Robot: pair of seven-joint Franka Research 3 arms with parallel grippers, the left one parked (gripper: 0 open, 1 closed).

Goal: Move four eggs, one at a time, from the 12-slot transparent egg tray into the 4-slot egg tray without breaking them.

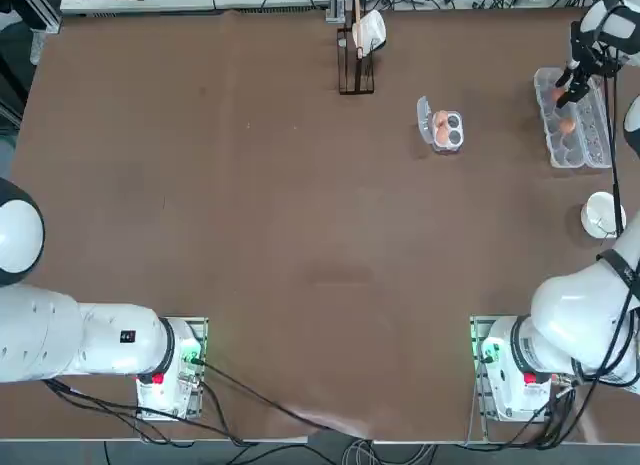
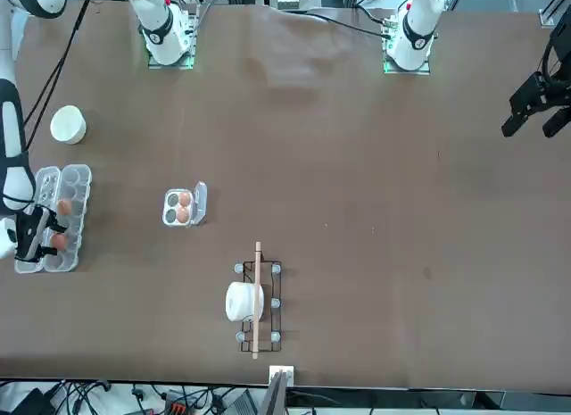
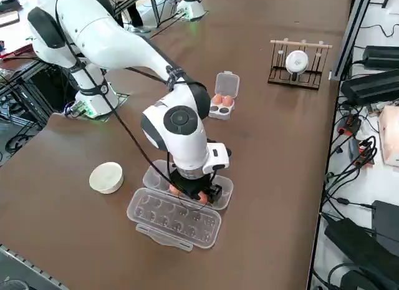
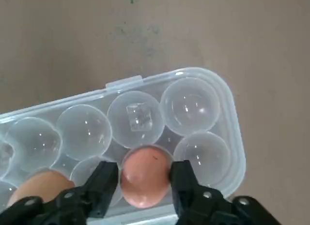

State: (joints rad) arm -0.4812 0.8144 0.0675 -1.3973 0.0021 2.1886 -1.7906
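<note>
- On a brown table [image 1: 300,235], the robot's right arm [image 3: 112,40] reaches out over the far right edge, its wrist pointing down.
- Under that wrist lies the long clear egg carton [image 1: 572,125], lid folded open flat beside the cups. 2 brown eggs remain in it.
- Well apart from it, toward the middle of the table, sits the small square egg tray [image 1: 445,130], its little lid flap raised. 2 eggs [image 2: 184,207] already fill 1 row of its cups; the other 2 cups are bare.
- Near the carton, on the robot's side of it, stands a white bowl [image 1: 601,214].
- At the far edge, a wire rack [image 2: 257,305] holds a white roll on a wooden rod.
- Down in the carton, the right claw [image 4: 143,179] has its 2 black fingers pressed against either side of 1 egg [image 4: 144,174], which sits in the second cup from the end.
- Beside it, another egg [image 4: 41,185] rests 2 cups along the same row.
</note>
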